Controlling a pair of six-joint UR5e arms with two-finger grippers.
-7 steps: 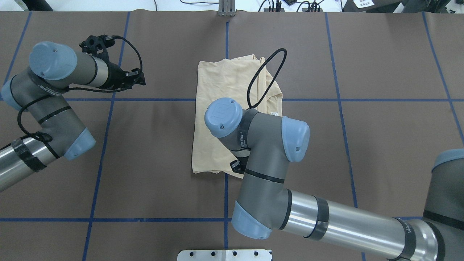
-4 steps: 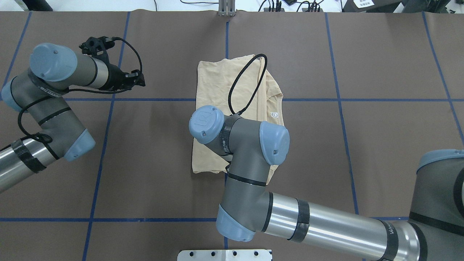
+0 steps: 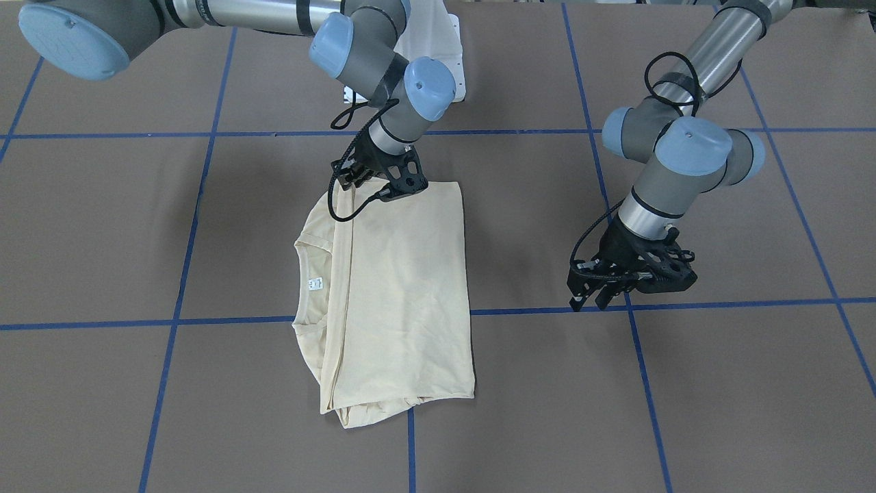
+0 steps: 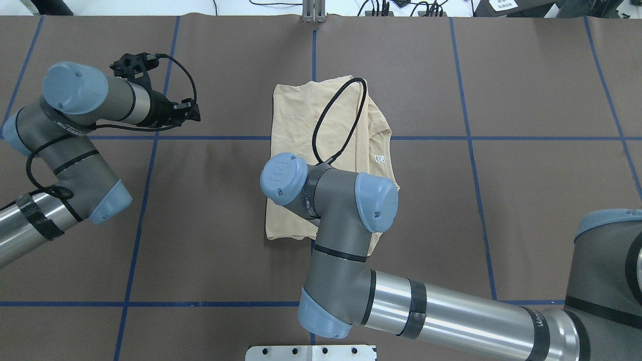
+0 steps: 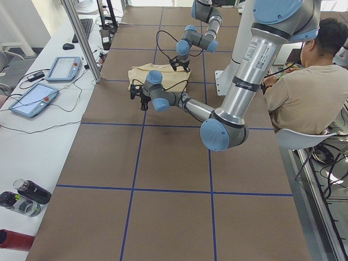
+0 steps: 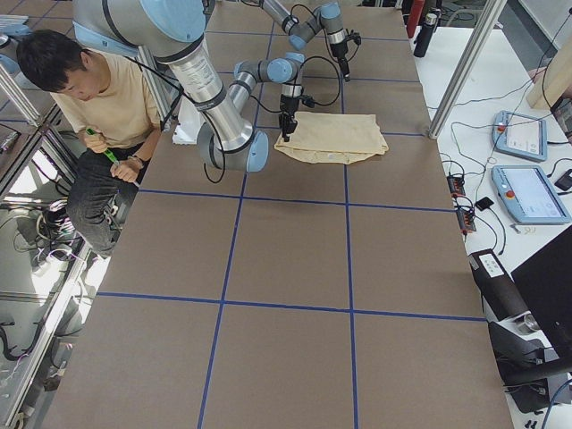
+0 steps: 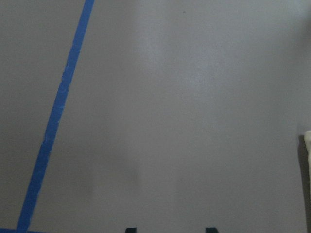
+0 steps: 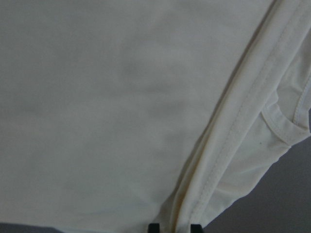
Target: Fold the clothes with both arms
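Bright, even light; blurry wrist views

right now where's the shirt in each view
front-facing: shirt centre, collar to the view's left
overhead: shirt centre, part hidden
exterior left: shirt far, top centre
exterior right: shirt top centre
left wrist: pale sliver at right edge, likely it
right wrist: shirt fills most of the frame
landmark: blue tape line passing under it, in all four exterior views

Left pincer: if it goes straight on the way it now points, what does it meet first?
Probably the bare table: the left pincer points down at it, and the shirt lies off to the side.
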